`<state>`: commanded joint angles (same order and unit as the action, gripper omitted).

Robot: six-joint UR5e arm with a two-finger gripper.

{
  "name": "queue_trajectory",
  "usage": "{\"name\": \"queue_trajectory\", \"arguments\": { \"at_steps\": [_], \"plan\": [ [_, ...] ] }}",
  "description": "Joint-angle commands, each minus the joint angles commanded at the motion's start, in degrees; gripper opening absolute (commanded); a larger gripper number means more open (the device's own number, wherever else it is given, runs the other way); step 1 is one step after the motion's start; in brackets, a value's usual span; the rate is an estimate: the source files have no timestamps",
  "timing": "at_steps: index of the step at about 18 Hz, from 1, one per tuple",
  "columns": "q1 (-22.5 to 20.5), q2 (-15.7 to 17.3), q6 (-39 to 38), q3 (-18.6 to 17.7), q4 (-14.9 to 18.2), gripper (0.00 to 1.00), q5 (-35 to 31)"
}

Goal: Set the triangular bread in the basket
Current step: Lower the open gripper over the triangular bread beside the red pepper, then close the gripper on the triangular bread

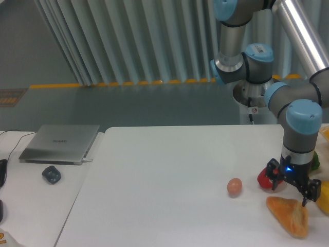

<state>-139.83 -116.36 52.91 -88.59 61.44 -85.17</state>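
The triangular bread point(289, 216) is a golden-orange crusty loaf lying on the white table point(164, 185) at the front right. My gripper point(292, 191) hangs well above its rear edge, fingers spread to either side, open and empty. No basket shows in this view.
A red pepper point(264, 176) sits right behind the gripper, partly hidden by it. A green pepper point(314, 163) peeks out behind the wrist. A yellow pepper point(324, 204) is at the right edge. A small brown egg point(234, 187) lies left of the bread. A laptop point(60, 143) and a dark mouse point(51, 174) are at far left.
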Motion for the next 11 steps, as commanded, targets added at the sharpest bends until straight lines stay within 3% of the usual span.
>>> {"name": "queue_trajectory", "arguments": {
  "at_steps": [8,10,11],
  "plan": [
    [0.6,-1.6,0.8,0.0,-0.8,1.0,0.3],
    [0.6,-1.6,2.3,-0.1,-0.7,0.8,0.3],
    [0.6,-1.5,2.5,-0.1,-0.7,0.62,0.3]
  ]
}}
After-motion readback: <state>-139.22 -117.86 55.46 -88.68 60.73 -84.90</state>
